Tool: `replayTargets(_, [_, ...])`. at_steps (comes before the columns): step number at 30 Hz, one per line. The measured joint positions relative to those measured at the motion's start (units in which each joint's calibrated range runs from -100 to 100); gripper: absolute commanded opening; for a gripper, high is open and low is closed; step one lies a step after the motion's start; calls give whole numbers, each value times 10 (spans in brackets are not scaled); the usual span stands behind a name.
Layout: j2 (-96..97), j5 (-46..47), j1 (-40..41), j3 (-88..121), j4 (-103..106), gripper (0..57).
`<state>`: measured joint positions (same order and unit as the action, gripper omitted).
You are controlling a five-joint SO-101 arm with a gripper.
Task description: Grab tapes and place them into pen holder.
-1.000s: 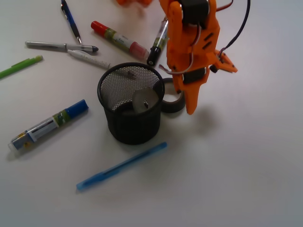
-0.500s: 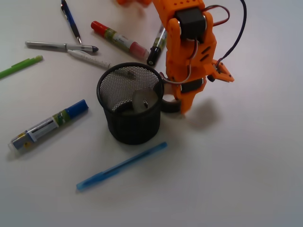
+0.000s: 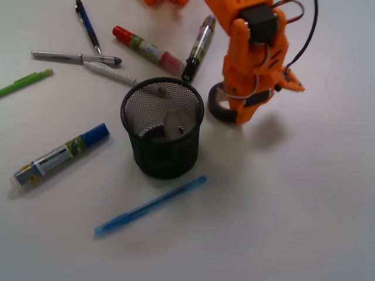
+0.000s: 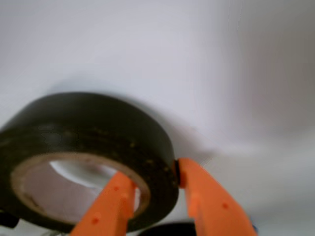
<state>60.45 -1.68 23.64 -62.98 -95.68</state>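
A black tape roll (image 3: 218,105) (image 4: 88,152) with a tan core sits tilted just right of the pen holder (image 3: 162,127), a black mesh cup. My orange gripper (image 3: 237,114) (image 4: 155,179) is shut on this roll's wall, one finger inside the core and the other against the outside. Inside the pen holder lie a whitish tape (image 3: 179,124) and a dark roll (image 3: 153,133), partly hidden by the mesh wall.
Pens and markers lie scattered: a blue pen (image 3: 150,205) in front of the holder, a blue-capped marker (image 3: 60,154) at left, a red marker (image 3: 147,49), a black-tipped marker (image 3: 197,48) and several pens (image 3: 76,57) behind it.
The gripper came down beside the holder, closed on the black tape roll and has shifted it up and to the right, away from the holder's side.
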Motion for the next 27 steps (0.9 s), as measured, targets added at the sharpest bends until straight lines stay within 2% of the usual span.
replayTargets(8, [-168,17,54,-228,-29,3])
replayTargets(12, [-223,36,7,-256,-29,3])
replayTargets(14, [-226,44,-33,-257,-28,3])
replayTargets(15, [-227,49,-81,-257,-15,3])
replayTargets(22, [-228,51,-210,-238,36,3])
replayTargets(27, [-206,49,-218,-207,43,3])
